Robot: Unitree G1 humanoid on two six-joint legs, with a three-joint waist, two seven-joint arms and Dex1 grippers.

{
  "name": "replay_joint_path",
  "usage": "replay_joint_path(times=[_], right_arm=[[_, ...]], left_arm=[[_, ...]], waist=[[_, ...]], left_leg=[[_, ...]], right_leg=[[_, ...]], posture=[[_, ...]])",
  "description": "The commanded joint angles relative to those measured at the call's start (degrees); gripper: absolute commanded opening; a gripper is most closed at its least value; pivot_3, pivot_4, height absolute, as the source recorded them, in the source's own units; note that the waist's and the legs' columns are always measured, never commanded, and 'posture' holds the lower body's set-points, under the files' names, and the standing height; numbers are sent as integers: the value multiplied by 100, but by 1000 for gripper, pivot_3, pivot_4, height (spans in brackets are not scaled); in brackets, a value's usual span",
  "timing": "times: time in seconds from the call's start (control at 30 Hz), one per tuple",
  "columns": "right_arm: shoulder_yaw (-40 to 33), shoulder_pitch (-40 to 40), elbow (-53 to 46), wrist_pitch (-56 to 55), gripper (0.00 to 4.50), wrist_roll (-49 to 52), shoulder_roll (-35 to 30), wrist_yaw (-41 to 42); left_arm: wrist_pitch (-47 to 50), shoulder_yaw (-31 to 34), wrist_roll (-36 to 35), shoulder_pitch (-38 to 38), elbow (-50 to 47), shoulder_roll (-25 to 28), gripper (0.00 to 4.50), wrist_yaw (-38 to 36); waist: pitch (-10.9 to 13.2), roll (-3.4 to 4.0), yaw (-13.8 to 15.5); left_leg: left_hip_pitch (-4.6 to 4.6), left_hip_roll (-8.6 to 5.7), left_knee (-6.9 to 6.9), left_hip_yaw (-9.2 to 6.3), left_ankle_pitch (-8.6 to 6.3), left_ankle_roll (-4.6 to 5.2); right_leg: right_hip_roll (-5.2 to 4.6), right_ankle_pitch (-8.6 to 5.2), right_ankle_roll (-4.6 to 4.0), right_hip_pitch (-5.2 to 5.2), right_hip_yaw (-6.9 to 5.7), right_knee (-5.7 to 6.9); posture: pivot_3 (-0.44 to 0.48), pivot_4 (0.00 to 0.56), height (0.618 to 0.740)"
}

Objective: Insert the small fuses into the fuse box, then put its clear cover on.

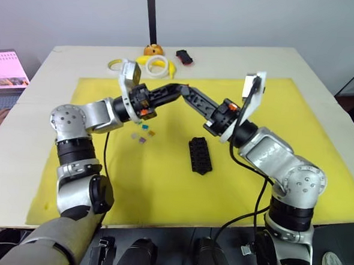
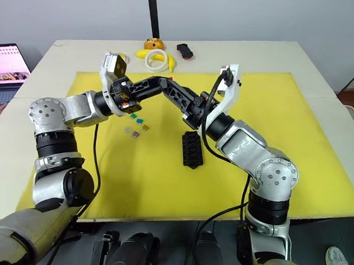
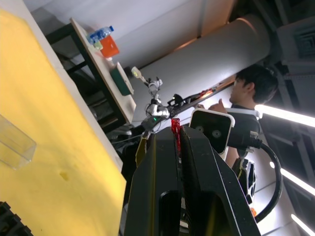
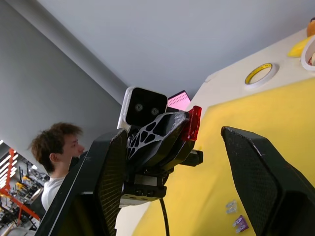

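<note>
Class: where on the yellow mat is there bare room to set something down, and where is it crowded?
Bare: the yellow mat right of the fuse box, and its near strip. Crowded: the small fuses beside the box, under both raised grippers.

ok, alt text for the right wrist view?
The left gripper pinches a small red fuse between the right gripper's open black fingers, above the yellow mat. A white tape ring lies on the pale table; a person watches behind.
</note>
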Motion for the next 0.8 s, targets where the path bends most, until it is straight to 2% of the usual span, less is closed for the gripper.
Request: replay_joint_path(times=[0.03, 0.07, 0.4, 0.5, 0.57, 0.6, 0.8], right_arm=[[43, -10, -198, -186, 2402, 156, -58, -10], [58, -4, -198, -207, 1928, 163, -78, -14], [169, 4, -166, -390, 1928, 239, -235, -12], [219, -12, -173, -429, 1252, 247, -262, 16], [245, -26, -183, -443, 261, 240, -275, 28], [254, -30, -182, -451, 64, 240, -281, 32], [256, -69, -241, -502, 64, 377, -337, -8]], left_arm=[[-94, -22, -189, -41, -70, 49, 0, -13], [-96, -35, -205, -31, -84, 46, 0, -13], [-136, -84, -299, -2, -39, 56, 0, 17], [-124, -88, -325, 26, -74, 27, 0, 58], [-128, -112, -345, 60, -128, -12, 0, 105], [-137, -129, -361, 72, -141, -18, 0, 124], [-163, -175, -413, 89, -113, -33, 0, 237]], waist=[[0, 0, 0], [0, 0, 1], [0, 0, 3], [0, 0, 3], [0, 0, 2], [0, 0, 2], [0, 0, 5]], left_leg=[[0, 0, 0, 0, 0, 0], [0, 0, 0, 0, 0, 0], [0, 0, 0, 1, 0, 0], [0, 0, 0, 1, 0, 0], [-1, 0, 0, 1, 0, 0], [0, 0, 0, 1, 0, 0], [0, 0, 0, 1, 0, 0]], right_leg=[[0, 0, 0, 0, 0, 0], [0, 0, 0, 0, 0, 0], [1, 0, 0, 0, 0, -1], [0, 0, 0, 0, 0, -2], [0, 0, 0, 0, 0, -2], [0, 0, 0, 0, 1, -2], [1, 0, 0, 1, 1, -3]], posture=[[0, 150, 740], [0, 150, 740], [0, 150, 740], [0, 150, 740], [0, 150, 740], [0, 150, 740], [0, 150, 740]])
